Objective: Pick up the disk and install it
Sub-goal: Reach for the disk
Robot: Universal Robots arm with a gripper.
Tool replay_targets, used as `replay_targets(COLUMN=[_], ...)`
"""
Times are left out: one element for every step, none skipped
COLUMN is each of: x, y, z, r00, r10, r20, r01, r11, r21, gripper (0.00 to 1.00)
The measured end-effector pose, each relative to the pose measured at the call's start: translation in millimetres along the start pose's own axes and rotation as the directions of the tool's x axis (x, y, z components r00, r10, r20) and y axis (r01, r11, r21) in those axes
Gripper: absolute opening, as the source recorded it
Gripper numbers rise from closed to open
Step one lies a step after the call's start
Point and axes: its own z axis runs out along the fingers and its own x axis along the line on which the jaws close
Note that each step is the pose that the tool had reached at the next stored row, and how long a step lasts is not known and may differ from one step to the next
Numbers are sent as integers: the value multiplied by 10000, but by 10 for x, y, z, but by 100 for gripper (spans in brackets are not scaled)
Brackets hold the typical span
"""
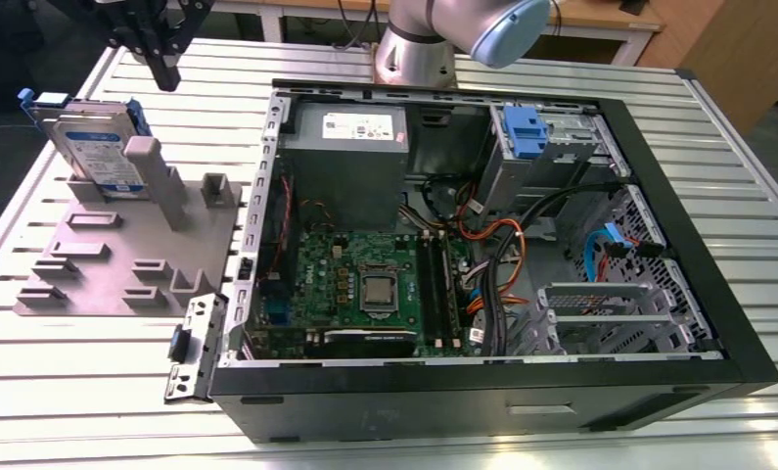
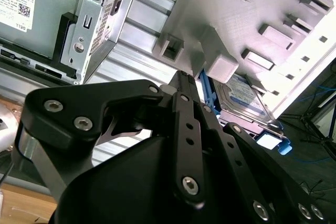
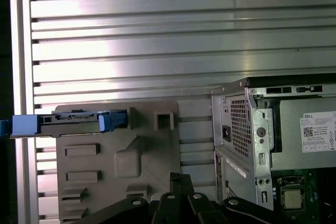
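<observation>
The disk [image 1: 99, 147], a silver-grey drive with a white-and-blue label in a blue carrier, stands on edge in a grey slotted fixture [image 1: 114, 264] at the exterior view's left. It also appears in both wrist views as the disk [image 2: 244, 95] and, edge-on, the disk [image 3: 79, 121]. My black gripper [image 1: 164, 73] hangs above and just beyond the disk, apart from it. Its fingers [image 2: 181, 85] meet at the tips, shut and holding nothing.
An open black computer case [image 1: 702, 225] lies to the exterior view's right of the fixture, holding a grey power-supply box [image 1: 349, 147], a motherboard [image 1: 362, 284], cables and a drive bay with a blue latch [image 1: 526, 132]. Everything rests on a ribbed metal table [image 1: 49, 411].
</observation>
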Motion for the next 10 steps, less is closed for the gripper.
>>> replay_targets(x=[0,0,0,1,6,14,24,41,67,104], y=[0,0,0,0,0,0,2,3,5,7], z=[0,0,0,1,2,2,2,2,3,6], r00=[10000,10000,10000,10000,10000,10000,10000,10000,10000,10000], r10=[0,0,0,-1,1,2,1,0,0,-1], r20=[0,0,0,1,2,3,1,1,0,0], r01=[0,0,0,1,-1,-2,-1,0,0,1], r11=[10000,10000,10000,10000,10000,10000,10000,10000,10000,10000], r21=[0,0,0,-1,-2,-2,-1,0,0,0], gripper=[11,11,11,11,11,11,11,11,11,11])
